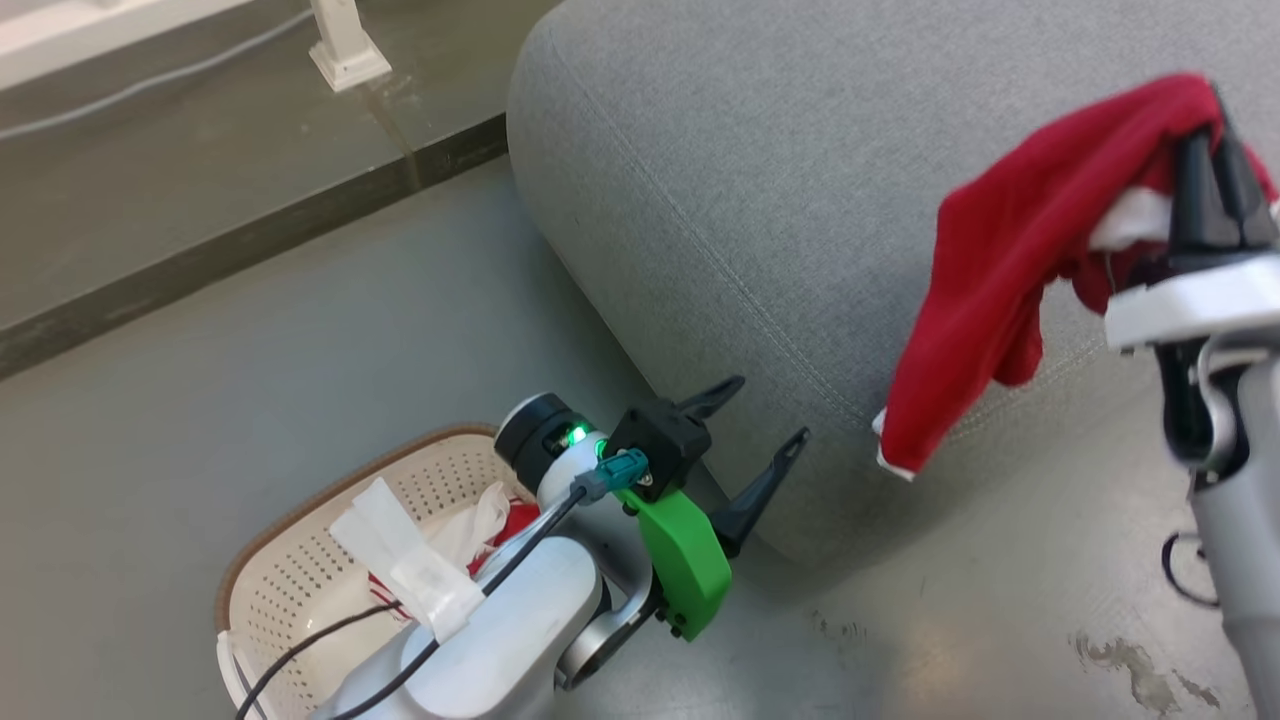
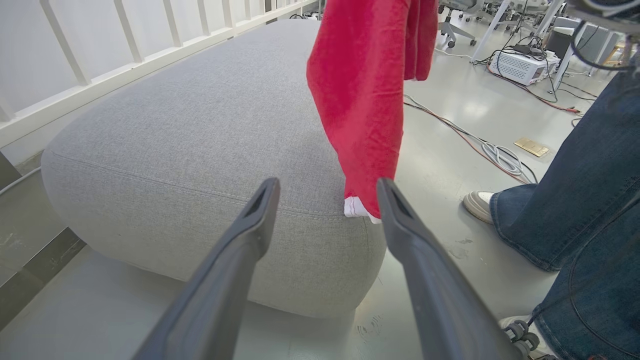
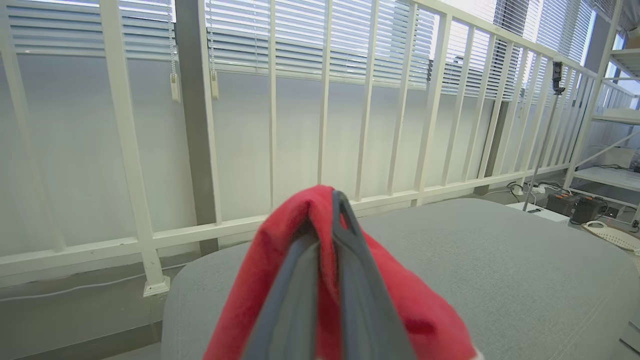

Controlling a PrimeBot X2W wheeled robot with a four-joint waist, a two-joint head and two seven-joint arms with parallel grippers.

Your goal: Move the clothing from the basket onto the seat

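While one red garment point(image 1: 1000, 270) is held clear of the basket point(image 1: 300, 590), the task is judged to be under half done. Nothing is yet laid on the seat point(image 1: 720, 200), and a second piece of clothing point(image 1: 515, 522), red and white, is seen lying in the basket.

The right gripper point(image 1: 1215, 125) is pressed shut on the red garment. A fold is pinched between its fingers and draped down both sides of them. The rest is hung below and to the left of those jaws, with the white-edged hem dangling beside the seat's front edge and apparently not resting on it. The seat's top is spread out ahead of and beneath these jaws.

The left gripper point(image 1: 768, 410) is spread wide, and nothing is held or touched by it. The seat's rounded side is found just ahead of its jaws, and the basket behind them. The dangling hem is seen beyond the fingertips in the left wrist view.

A release over the cushion is judged to be left, and then a return for the second piece.
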